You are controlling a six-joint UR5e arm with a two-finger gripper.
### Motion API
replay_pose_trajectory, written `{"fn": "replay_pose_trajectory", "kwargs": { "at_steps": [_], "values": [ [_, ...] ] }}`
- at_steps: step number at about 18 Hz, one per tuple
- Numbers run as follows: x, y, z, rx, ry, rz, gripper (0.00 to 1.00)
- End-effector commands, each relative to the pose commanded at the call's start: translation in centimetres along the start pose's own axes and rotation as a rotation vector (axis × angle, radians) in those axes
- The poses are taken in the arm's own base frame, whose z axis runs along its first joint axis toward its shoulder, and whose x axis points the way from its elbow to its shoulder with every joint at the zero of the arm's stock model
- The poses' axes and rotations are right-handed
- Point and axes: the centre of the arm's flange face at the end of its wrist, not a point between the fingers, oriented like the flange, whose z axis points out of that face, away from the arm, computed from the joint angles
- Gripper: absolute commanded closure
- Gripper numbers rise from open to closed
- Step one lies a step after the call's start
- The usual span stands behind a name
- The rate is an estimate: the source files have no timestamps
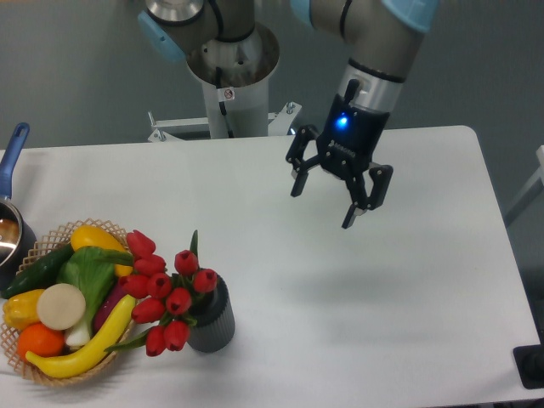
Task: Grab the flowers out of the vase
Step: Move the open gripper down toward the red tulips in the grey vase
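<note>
**Tulips in the vase, jaws wide above the worktop**

At the near left of the white worktop (280, 255) stands the vase (213, 318), a small dark grey ribbed cylinder, upright. The flowers (166, 291) sit in it: a bunch of red tulip buds with green leaves, leaning out to the left so that the buds spread wider than the vase and reach over the edge of the wicker basket (53, 374) just beside it. One green leaf tip points up above the buds. The basket holds toy produce, among it a yellow banana along its near side, an orange, a white round piece, a green leafy piece and a yellow pepper. Farther left, at the worktop's edge, a dark pot (10, 236) with a blue handle is partly cut off.

Farther back and to the right, the gripper (323, 204) hangs in the air above the worktop's middle, well apart from the flowers. Its jaws stand wide apart and hold nothing. A blue light glows on the wrist above them.
</note>
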Motion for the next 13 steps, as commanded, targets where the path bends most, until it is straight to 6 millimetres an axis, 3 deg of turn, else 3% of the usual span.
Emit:
{"fn": "replay_pose_trajectory", "kwargs": {
  "at_steps": [3, 9, 13],
  "values": [
    [0.8, -0.3, 3.1, 0.049, 0.074, -0.008, 0.0],
    [1.6, -0.9, 6.9, 0.087, 0.154, -0.006, 0.0],
    [1.8, -0.9, 7.6, 0.114, 0.176, -0.018, 0.0]
  ]
}}
